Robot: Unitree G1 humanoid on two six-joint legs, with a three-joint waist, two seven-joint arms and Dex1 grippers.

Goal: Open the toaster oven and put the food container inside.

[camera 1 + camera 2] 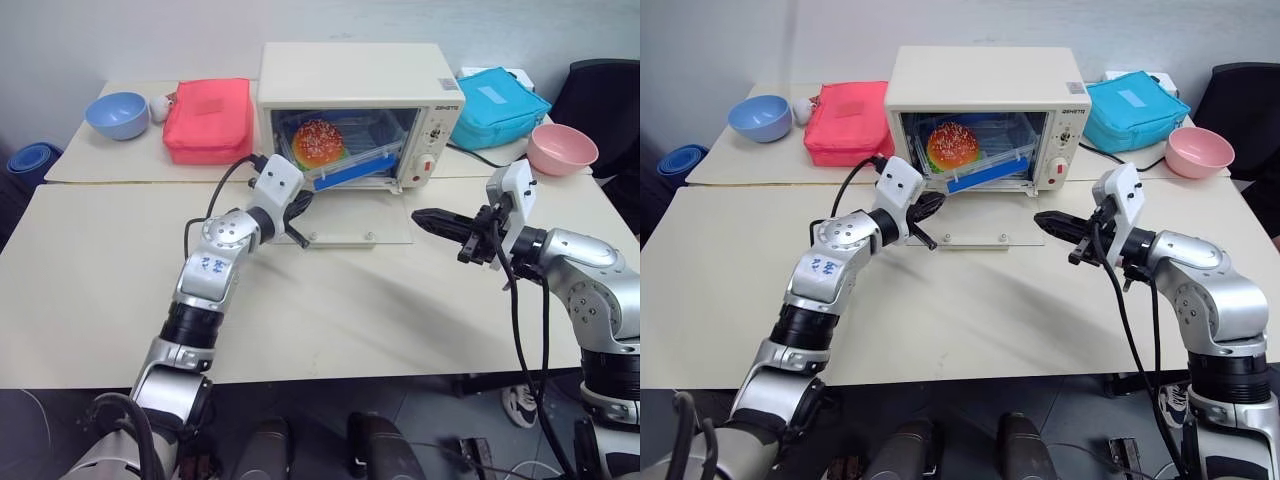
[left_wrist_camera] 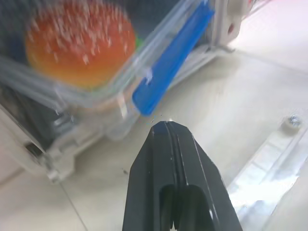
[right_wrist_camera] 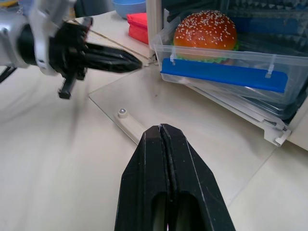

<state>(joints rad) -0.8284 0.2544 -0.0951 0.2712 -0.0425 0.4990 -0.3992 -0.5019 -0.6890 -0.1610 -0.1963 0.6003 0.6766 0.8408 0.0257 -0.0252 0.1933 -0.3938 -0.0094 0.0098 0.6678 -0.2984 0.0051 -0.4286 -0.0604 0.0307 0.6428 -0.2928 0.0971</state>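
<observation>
The cream toaster oven (image 1: 350,85) stands at the back of the table, its glass door (image 1: 355,228) folded down flat. The food container (image 1: 340,150), clear with a blue clip (image 2: 171,62) and a sesame bun (image 3: 206,29) inside, sits tilted in the oven's mouth. Its front edge pokes out over the door hinge. My left gripper (image 1: 300,203) is shut and empty over the door's left end, its tip just short of the container's blue clip. To the right of the door, my right gripper (image 1: 418,216) hovers shut and empty, pointing left at the door.
A red lunch bag (image 1: 208,118) and a blue bowl (image 1: 117,113) lie left of the oven. On its right are a teal lunch bag (image 1: 497,105) and a pink bowl (image 1: 562,148). The near table (image 1: 330,310) is bare in front of the door.
</observation>
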